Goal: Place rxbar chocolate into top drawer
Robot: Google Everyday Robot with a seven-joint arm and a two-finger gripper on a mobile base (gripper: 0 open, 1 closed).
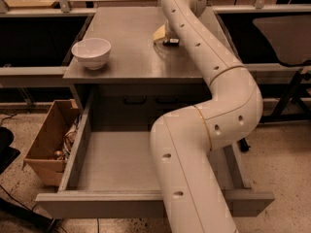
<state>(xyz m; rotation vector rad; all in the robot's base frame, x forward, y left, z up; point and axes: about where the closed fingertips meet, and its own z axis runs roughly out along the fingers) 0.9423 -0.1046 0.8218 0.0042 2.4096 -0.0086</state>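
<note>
— On the far side of the countertop [131, 57], where did the rxbar chocolate [170, 41] lie?
— Just beside my claw [162, 34], which hung there to take it; open or clamped, I couldn't tell. Below, the top drawer [76, 149] stood pulled out to receive it, the white bowl [91, 52] well apart

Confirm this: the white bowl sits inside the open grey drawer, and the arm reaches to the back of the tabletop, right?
Not quite. The camera view shows the round white bowl standing on the grey metal tabletop, not inside the wide open grey drawer. The rest holds: the arm's pincer is at the back of the tabletop, by a small dark-wrapped snack bar.
</note>
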